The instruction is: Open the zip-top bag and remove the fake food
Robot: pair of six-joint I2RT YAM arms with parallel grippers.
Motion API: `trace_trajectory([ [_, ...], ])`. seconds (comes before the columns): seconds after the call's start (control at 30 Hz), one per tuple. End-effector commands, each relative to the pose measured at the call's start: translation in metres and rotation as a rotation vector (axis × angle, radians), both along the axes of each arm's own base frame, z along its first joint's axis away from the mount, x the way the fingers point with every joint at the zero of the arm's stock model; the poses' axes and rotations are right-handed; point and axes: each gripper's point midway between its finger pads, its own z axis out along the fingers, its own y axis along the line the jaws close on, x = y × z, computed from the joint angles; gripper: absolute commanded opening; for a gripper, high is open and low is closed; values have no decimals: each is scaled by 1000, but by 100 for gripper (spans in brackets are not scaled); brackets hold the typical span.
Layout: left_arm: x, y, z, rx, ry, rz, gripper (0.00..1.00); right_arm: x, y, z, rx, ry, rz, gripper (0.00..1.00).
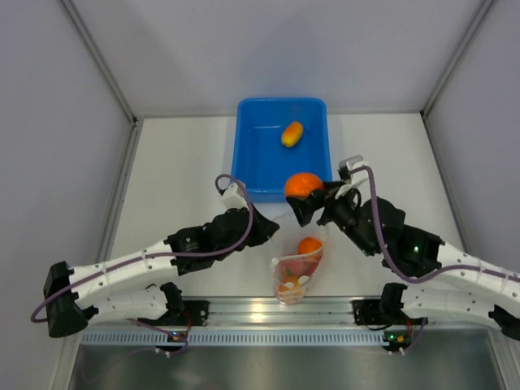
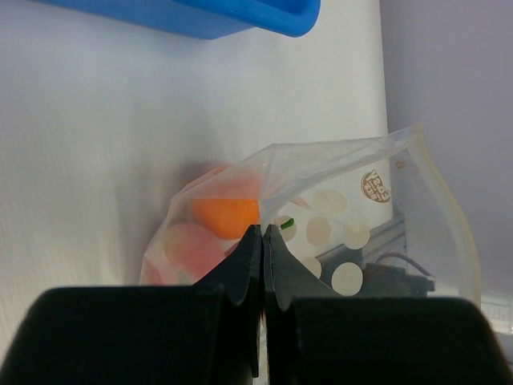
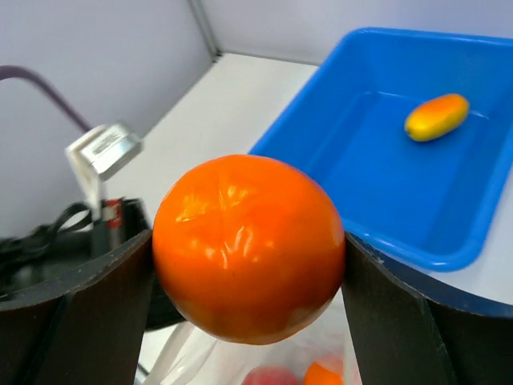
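Note:
The clear dotted zip-top bag (image 1: 296, 270) lies near the table's front edge, mouth toward the blue tub, with orange, red and pink fake food (image 1: 309, 246) inside. My left gripper (image 2: 264, 230) is shut on the bag's rim (image 2: 272, 180) at its left side and holds the mouth open. My right gripper (image 3: 248, 249) is shut on a glossy orange toy fruit (image 3: 248, 245) and holds it above the bag's mouth, just short of the tub's near wall; it shows in the top view too (image 1: 303, 185). A yellow-orange toy fruit (image 1: 292, 134) lies in the tub.
The blue plastic tub (image 1: 252, 158) stands at the back middle of the table, just beyond both grippers. Grey walls close in the left, right and back. A metal rail (image 1: 244, 309) runs along the near edge.

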Motion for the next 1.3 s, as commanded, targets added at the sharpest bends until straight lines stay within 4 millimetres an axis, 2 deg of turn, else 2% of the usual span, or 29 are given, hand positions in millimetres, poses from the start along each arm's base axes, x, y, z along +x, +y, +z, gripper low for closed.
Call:
trace_trajectory([
  [0.0, 3, 2, 17, -60, -34, 27, 0, 44, -15, 22, -37, -40, -134, 48],
  [0.03, 2, 3, 18, -64, -37, 28, 0, 57, -11, 13, -72, -17, -139, 49],
  [0.07, 2, 5, 21, -74, -43, 30, 0, 84, -31, 12, -75, 1, -222, 50],
  [0.1, 2, 8, 22, -74, -50, 33, 0, 93, -29, 7, -87, 18, -199, 50],
  [0.13, 1, 10, 21, -71, -53, 35, 0, 111, -28, -11, -134, 53, -214, 50],
  [0.17, 1, 12, 24, -76, -62, 37, 0, 133, -43, -12, -150, 61, -272, 51],
  [0.2, 1, 14, 25, -73, -71, 38, 0, 143, -43, -19, -168, 78, -269, 52],
  [0.23, 1, 15, 24, -72, -72, 42, 0, 158, -39, -40, -216, 118, -270, 53],
  [0.27, 1, 16, 26, -75, -77, 41, 0, 173, -48, -42, -234, 123, -302, 53],
  [0.3, 1, 17, 28, -76, -83, 40, 0, 182, -48, -50, -251, 138, -306, 53],
  [0.33, 1, 18, 28, -75, -86, 40, 0, 194, -43, -71, -285, 178, -303, 54],
  [0.37, 1, 18, 30, -77, -91, 41, 0, 205, -47, -76, -288, 191, -318, 54],
  [0.4, 1, 18, 30, -70, -96, 37, 0, 211, -45, -84, -296, 206, -314, 54],
  [0.43, 1, 18, 30, -64, -99, 35, 0, 220, -43, -102, -322, 240, -321, 55],
  [0.47, 2, 18, 32, -60, -106, 33, 0, 227, -44, -105, -328, 248, -327, 55],
  [0.57, 2, 15, 31, -34, -115, 10, 0, 240, -38, -132, -360, 300, -329, 60],
  [0.67, 1, 10, 33, -20, -121, -16, 0, 245, -32, -149, -370, 340, -319, 74],
  [0.73, 2, 6, 35, -13, -127, -32, 0, 244, -27, -148, -360, 339, -295, 80],
  [0.8, 1, 4, 36, -9, -129, -45, 0, 243, -25, -142, -349, 328, -280, 93],
  [0.83, 1, 3, 35, -5, -129, -49, 0, 241, -26, -133, -341, 310, -278, 99],
  [0.97, 0, 0, 38, -6, -132, -62, 0, 234, -33, -101, -328, 258, -280, 99],
  [1.0, 0, 0, 38, -6, -132, -62, 0, 229, -37, -88, -314, 238, -288, 99],
  [1.13, 0, -3, 41, -9, -132, -68, 0, 215, -44, -63, -259, 227, -296, 99],
  [1.17, 0, -3, 41, -10, -133, -68, 0, 210, -42, -59, -255, 228, -262, 99],
  [1.2, 1, -4, 41, -9, -133, -67, 0, 198, -31, -51, -227, 225, -164, 99],
  [1.27, 2, -5, 43, -10, -136, -66, 0, 189, -34, -46, -200, 257, -145, 99],
])
